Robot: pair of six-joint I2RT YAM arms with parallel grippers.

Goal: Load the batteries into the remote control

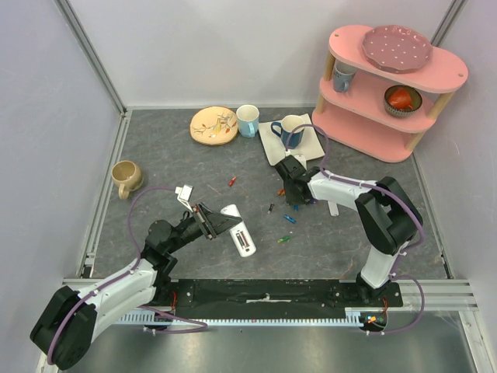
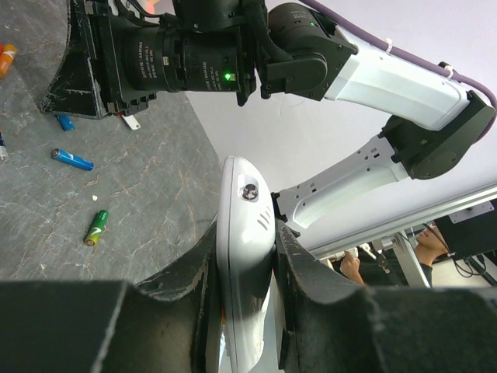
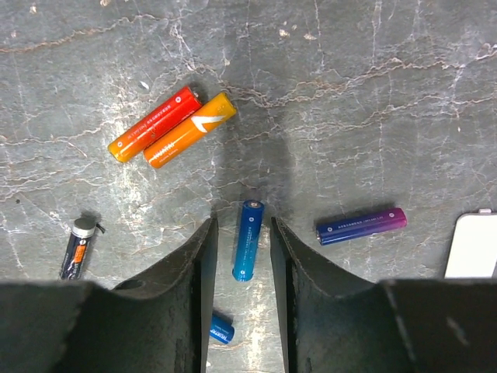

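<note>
While left fingers [image 2: 311, 287] clamp the half-hidden remote control [image 2: 245, 256], right fingers [image 3: 194, 272] narrowly straddle a blue battery [image 3: 248, 249].

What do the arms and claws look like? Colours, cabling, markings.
Left arm and right arm: white links, black joint housings, a lilac cable looping along each. Left claw and right claw: matte black tapered fingers. The right arm's wrist motor carries small white lettering and a green LED.

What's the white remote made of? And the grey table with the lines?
The remote looks like smooth, glossy white plastic: it shines and has moulded slots. The table looks like grey stone or a marble-print mat, matte with pale veins; I can't tell which.
</note>
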